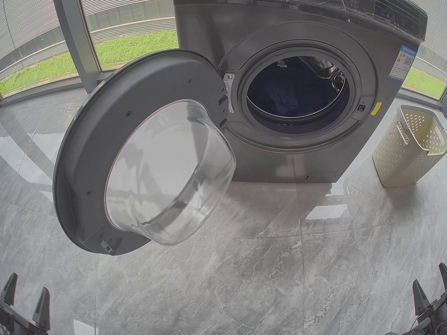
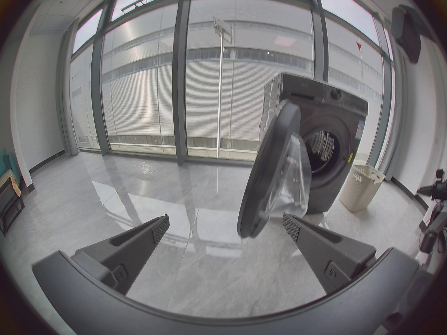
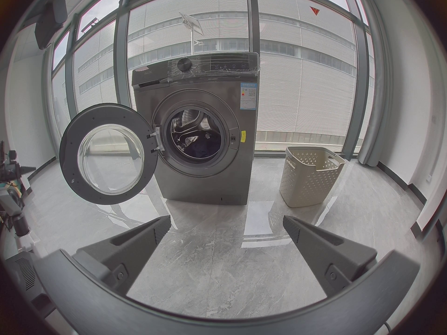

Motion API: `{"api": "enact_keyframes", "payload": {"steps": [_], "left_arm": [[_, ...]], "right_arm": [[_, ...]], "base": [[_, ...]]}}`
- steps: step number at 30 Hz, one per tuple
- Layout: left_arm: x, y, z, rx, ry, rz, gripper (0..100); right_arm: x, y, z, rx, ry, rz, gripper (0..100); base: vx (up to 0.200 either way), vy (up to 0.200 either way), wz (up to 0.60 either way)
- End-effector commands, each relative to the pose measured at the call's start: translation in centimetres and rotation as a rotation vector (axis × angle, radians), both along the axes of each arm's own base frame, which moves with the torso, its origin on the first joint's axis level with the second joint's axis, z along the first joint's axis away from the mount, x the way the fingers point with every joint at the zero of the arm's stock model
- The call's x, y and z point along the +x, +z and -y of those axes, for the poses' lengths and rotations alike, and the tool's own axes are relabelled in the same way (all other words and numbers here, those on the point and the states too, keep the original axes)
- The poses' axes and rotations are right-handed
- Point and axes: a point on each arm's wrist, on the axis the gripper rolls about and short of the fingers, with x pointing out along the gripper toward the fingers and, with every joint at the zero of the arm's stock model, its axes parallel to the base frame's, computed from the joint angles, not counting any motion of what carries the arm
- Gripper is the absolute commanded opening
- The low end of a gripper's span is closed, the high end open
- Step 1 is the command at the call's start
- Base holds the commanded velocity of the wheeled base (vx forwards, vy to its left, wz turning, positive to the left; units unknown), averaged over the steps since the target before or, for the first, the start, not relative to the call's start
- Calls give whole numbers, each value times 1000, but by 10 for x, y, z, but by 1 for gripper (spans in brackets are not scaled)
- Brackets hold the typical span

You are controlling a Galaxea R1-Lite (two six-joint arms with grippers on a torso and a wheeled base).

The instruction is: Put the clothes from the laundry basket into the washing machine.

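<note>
Left hand (image 2: 226,217), right hand (image 3: 226,217) spread apart, dark clothes (image 1: 284,94) inside open grey washing machine (image 1: 209,29)

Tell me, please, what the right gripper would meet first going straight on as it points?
Probably the washing machine, on its front panel; the right gripper faces it across bare floor, though depth is unclear.

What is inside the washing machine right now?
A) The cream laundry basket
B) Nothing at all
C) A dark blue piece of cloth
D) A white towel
C: past the swung-open door, dark blue cloth lies inside the washing machine, while the cream laundry basket stands on the floor beside the machine.
</note>
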Motion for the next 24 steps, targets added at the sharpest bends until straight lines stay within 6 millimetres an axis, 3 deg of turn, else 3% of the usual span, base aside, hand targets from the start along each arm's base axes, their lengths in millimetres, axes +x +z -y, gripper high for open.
{"api": "enact_keyframes", "payload": {"steps": [1, 3, 6, 10, 19, 24], "left_arm": [[-7, 51, 0, -23, -23, 111, 100], [-6, 53, 0, -21, -33, 100, 100], [20, 62, 1, -33, -179, -52, 100], [34, 69, 4, -50, -268, -91, 100], [66, 95, 11, -46, -288, -121, 100], [86, 97, 15, -41, -290, -168, 100]], "right_arm": [[1, -5, 0, 0, -1, -8, 100], [1, -5, 0, 0, -1, -8, 100], [1, -5, 0, 1, -1, -8, 100], [1, -5, 0, 1, 0, -8, 100], [0, -5, 0, 0, 0, -6, 100], [0, -5, 0, 0, 0, -6, 100]], "base": [[0, 0, 0], [0, 0, 0], [0, 0, 0], [0, 0, 0], [0, 0, 0], [0, 0, 0]]}}
